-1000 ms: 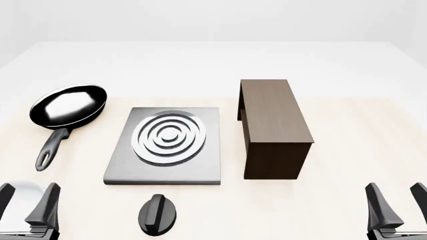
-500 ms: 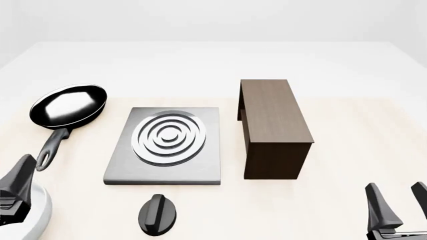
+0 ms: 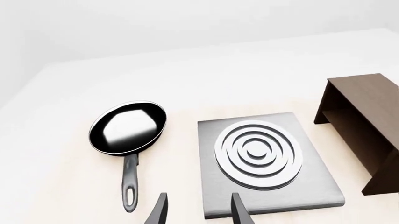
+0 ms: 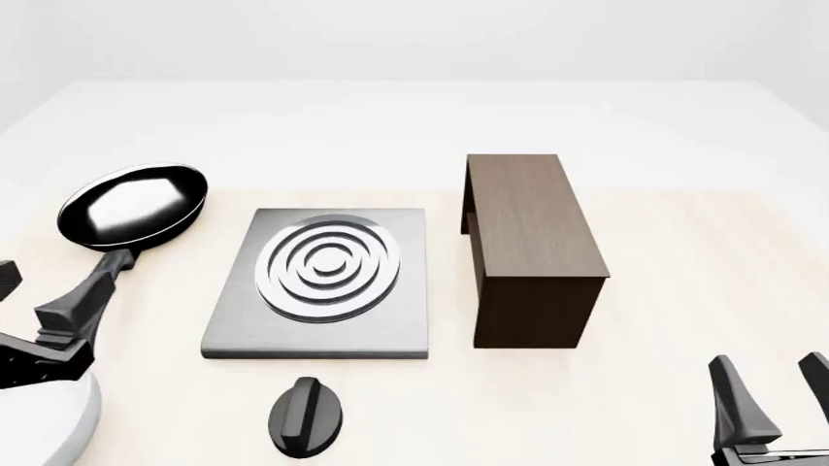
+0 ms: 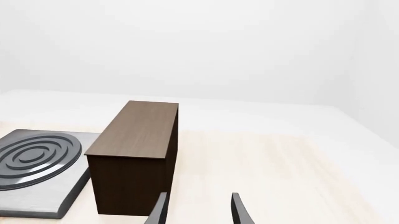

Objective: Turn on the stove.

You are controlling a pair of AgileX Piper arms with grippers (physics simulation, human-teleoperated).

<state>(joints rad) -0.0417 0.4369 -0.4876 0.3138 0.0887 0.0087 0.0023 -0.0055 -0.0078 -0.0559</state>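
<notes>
Two arms: both sit at the near edge of the table (image 4: 700, 291), neither touching anything.
Wooden box (image 4: 531, 248): stands just right of the slab, well apart from the knob; no part in this task.
Stove (image 4: 324, 282): the flat grey slab with silver burner rings lies mid-table, bare on top.
Frying pan (image 4: 134, 206): rests left of the slab, handle toward the near side, just beyond the left arm.
Left gripper (image 4: 39, 306): jaws spread and empty, low at the left edge, angled toward the slab's near left corner in the wrist view (image 3: 196, 212).
Right gripper (image 4: 774, 403): jaws apart, empty, parked at the near right corner.
Knob (image 4: 307, 416): small, black and round with a raised ridge, just in front of the slab's near edge, untouched.
Step in hand: approach; by my reading the left arm is the one heading in.
Next move: stay at the left, turn and come down over the end of the frying pan's handle.
</notes>
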